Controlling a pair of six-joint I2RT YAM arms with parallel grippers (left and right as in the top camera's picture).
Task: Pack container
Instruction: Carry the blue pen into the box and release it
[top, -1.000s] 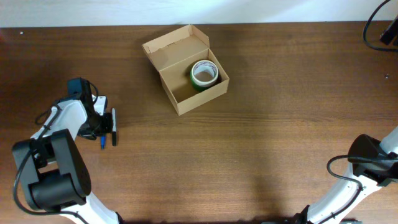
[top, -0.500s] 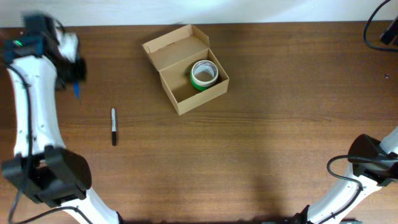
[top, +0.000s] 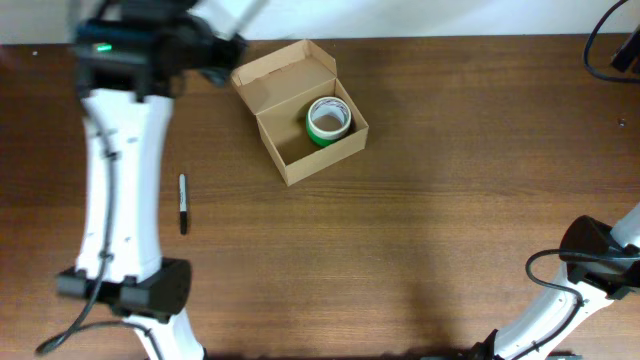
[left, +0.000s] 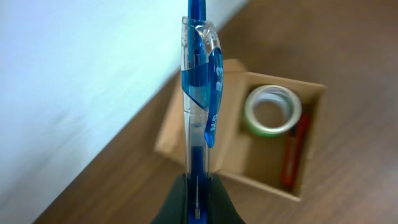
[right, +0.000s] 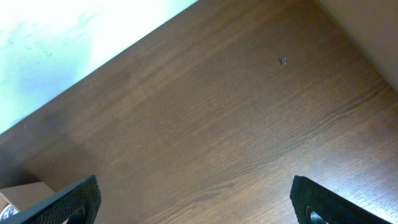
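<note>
The container (top: 310, 118) is a tan cardboard box with its flap lid open, standing at the back middle of the table. A green tape roll (top: 328, 118) lies inside it. In the left wrist view the container (left: 261, 163) also holds the tape roll (left: 272, 111) and a red item (left: 292, 152). My left gripper (left: 198, 190) is shut on a blue pen (left: 199, 93) and holds it in the air. In the overhead view the left gripper (top: 212, 52) is blurred, just left of the open lid. My right gripper (right: 198, 202) is wide open and empty.
A black marker (top: 183, 203) lies on the wooden table at the left. The white wall runs along the table's back edge. The right arm's base (top: 592, 250) sits at the front right. A corner of the box (right: 22, 190) shows in the right wrist view.
My left gripper lifted the blue pen off the table's left side, rose to the back and swung right towards the box. The black marker stayed on the table. The right arm has not moved.
</note>
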